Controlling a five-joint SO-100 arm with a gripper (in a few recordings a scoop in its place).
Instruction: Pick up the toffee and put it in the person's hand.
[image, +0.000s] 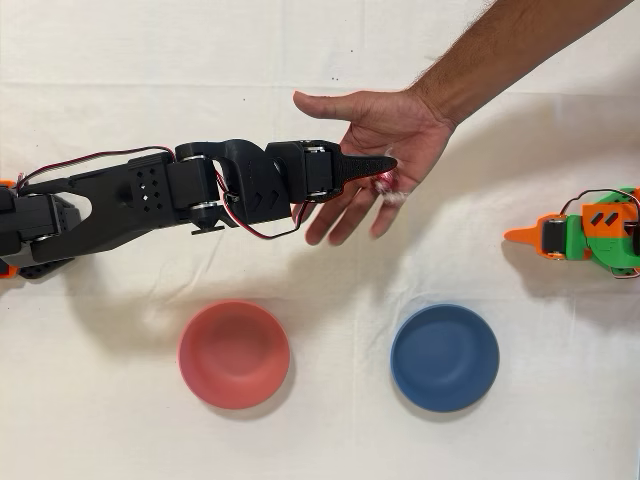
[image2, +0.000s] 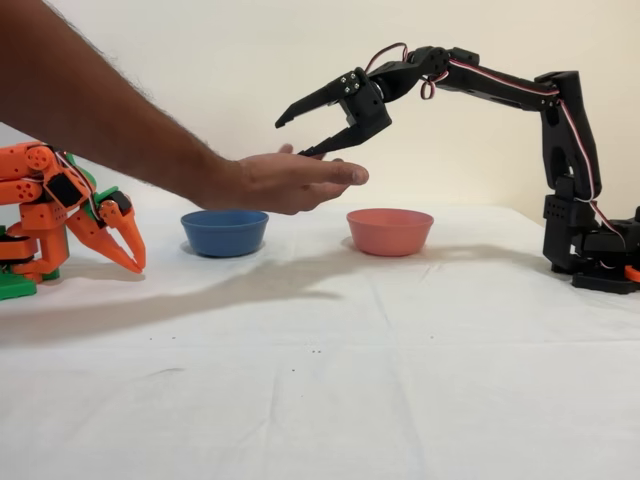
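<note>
I had the gripper above the person's hand, its jaws spread apart and holding nothing. The toffee lay on the palm by the base of the fingers, just under the jaw tips, well above the tablecloth, over its far half in the overhead view. I judged it light, with slippery foil and crinkly, flimsy ends; any grip belonged across the firm round middle, not the twists.

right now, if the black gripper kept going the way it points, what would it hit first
Most likely the person's hand. The open gripper angles down over the palm, where the toffee lies by its tip. Depth is uncertain, but nothing else stands between.
</note>
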